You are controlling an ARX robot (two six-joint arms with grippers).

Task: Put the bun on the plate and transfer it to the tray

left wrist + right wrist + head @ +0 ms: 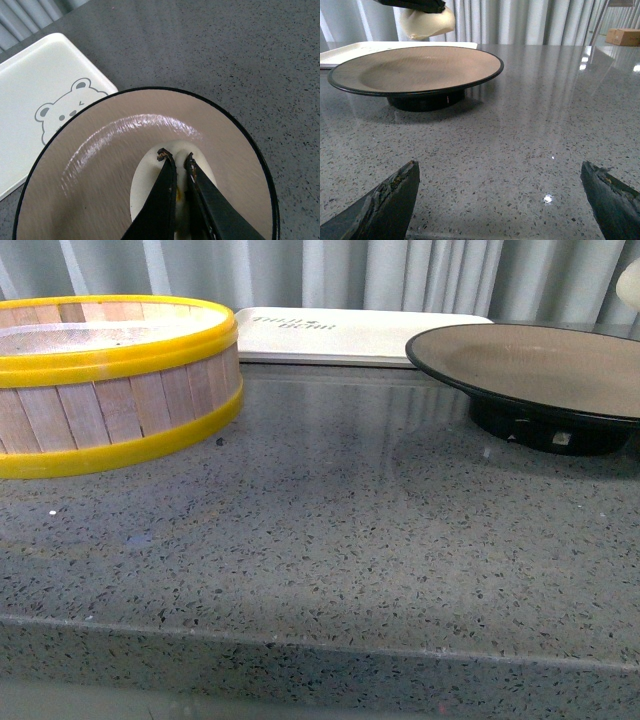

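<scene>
The plate (540, 365), tan-brown inside with a black rim and foot, stands on the grey counter at the right. My left gripper (175, 159) is shut on the white bun (147, 190) and holds it above the plate (100, 160). In the right wrist view the bun (427, 22) hangs in the dark jaws clear above the plate's (415, 70) far side. A sliver of the bun (630, 285) shows at the front view's right edge. The cream-white tray (350, 335) lies behind the plate; its bear drawing shows in the left wrist view (45, 95). My right gripper (500, 200) is open and empty, low over the counter in front of the plate.
A round wooden steamer basket with yellow rims (110, 380) stands at the left of the counter. Grey curtains hang behind. A wooden box (625, 36) sits far off in the right wrist view. The counter's front edge (320, 640) runs across the foreground.
</scene>
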